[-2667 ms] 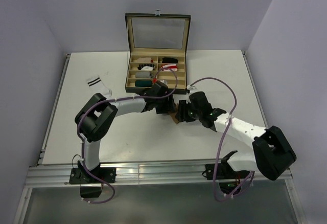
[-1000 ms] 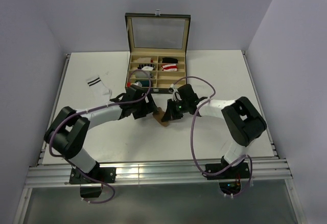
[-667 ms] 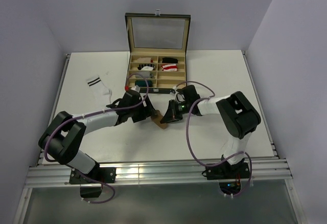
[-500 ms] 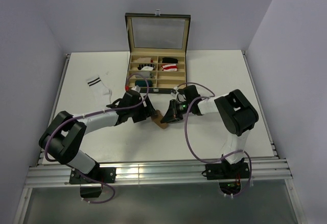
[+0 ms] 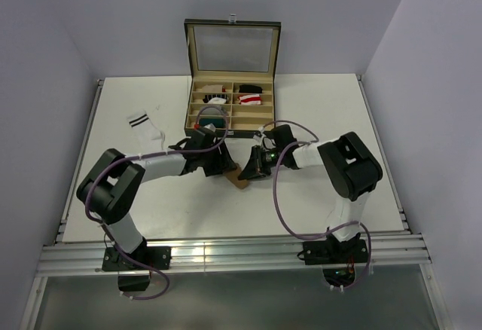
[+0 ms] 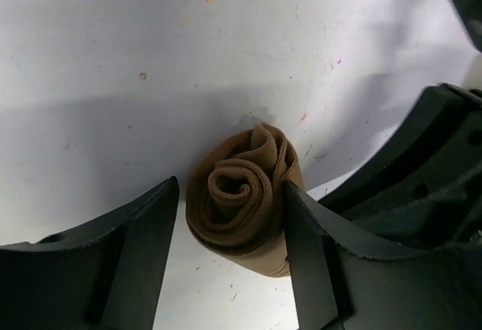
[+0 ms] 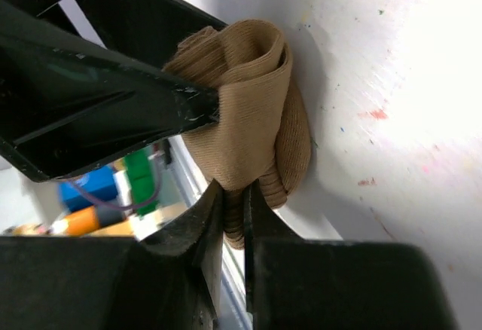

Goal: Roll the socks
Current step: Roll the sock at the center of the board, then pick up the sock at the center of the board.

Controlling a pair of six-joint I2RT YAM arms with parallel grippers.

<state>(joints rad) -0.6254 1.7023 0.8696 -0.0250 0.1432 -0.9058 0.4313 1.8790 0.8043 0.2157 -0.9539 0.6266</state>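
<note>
The tan-brown sock [image 5: 239,178] lies on the white table in front of the box, wound into a roll [image 6: 241,194]. My left gripper [image 6: 232,194] straddles the roll end-on, jaws open; the right finger touches it and the left shows a thin gap. My right gripper [image 7: 233,213] is shut on the sock's loose layered end [image 7: 252,130], opposite the left gripper [image 5: 224,166]. The white sock with two dark cuff stripes [image 5: 145,127] lies flat at the far left. A red-and-white sock [image 5: 251,100] sits in a box compartment.
The open compartment box [image 5: 193,123] with its glass lid up stands at the table's back middle and holds several small rolled bundles. Both forearms cross the table's middle and meet just in front of the box. The table's metal rail [image 5: 226,255] runs along the near edge.
Both grippers shifted the tan sock leftward and slightly nearer. In the last half second the left elbow swung right and up while the grippers stayed at the sock.
</note>
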